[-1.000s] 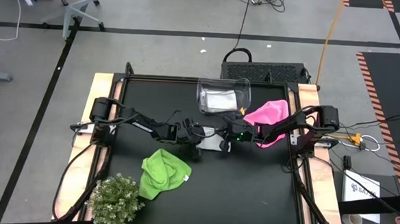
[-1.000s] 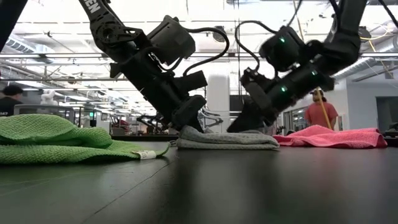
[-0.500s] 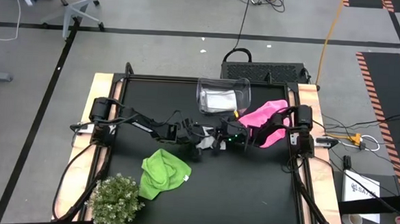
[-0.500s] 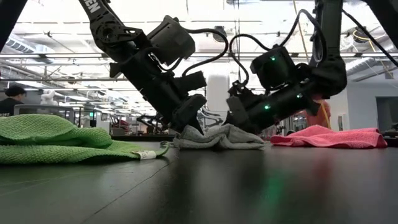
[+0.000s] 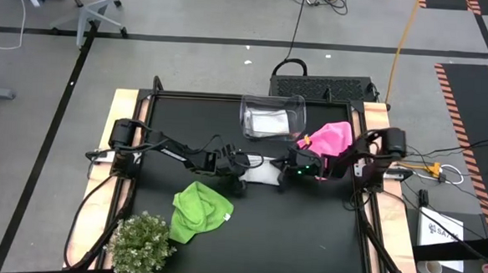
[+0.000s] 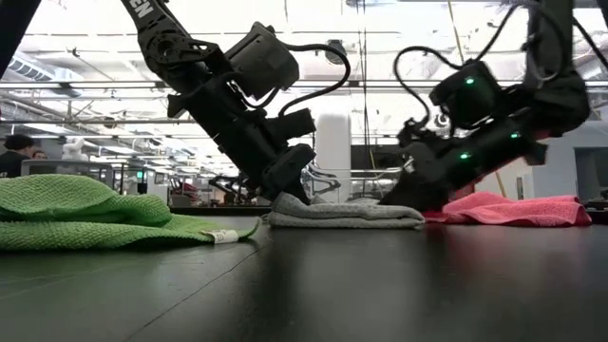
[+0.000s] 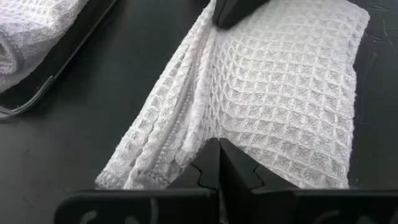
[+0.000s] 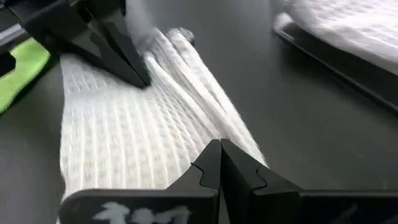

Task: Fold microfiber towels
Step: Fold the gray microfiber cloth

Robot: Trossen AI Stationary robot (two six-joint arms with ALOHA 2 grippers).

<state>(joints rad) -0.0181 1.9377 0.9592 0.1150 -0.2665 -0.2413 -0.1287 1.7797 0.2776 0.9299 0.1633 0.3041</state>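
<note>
High view: both dark arms meet at the middle of the black counter (image 5: pixel 306 232), over a white waffle-weave microfiber towel (image 5: pixel 263 173) lying flat and partly folded there. The left gripper (image 5: pixel 239 171) sits at the towel's nine o'clock edge, the right gripper (image 5: pixel 287 175) at its three o'clock edge. A crumpled lime green microfiber towel (image 5: pixel 198 211) lies toward seven o'clock, a bright pink microfiber towel (image 5: pixel 329 139) toward two o'clock, and a second white towel (image 5: pixel 268 120) rests inside the clear plastic bin (image 5: pixel 299 106) at twelve o'clock. A small bushy green plant (image 5: pixel 140 243) stands at the eight o'clock corner. Count: two white towels, one pink, one green, one bin, one plant.

Low view: the white towel looks like a low, even stack, with one arm pressing its end nearest the green towel and the other arm at its end nearest the pink.

Left wrist view: the left jaws are closed to a point, resting on the towel's edge beside a bunched run of layers.

Right wrist view: the right jaws are likewise closed tight and empty, tips touching the cloth, with the left arm's tips planted on the far corner.

To finish this fold well, the bunched edge likely needs smoothing outward while one arm pins the cloth, so the layers line up before the towel is moved.
</note>
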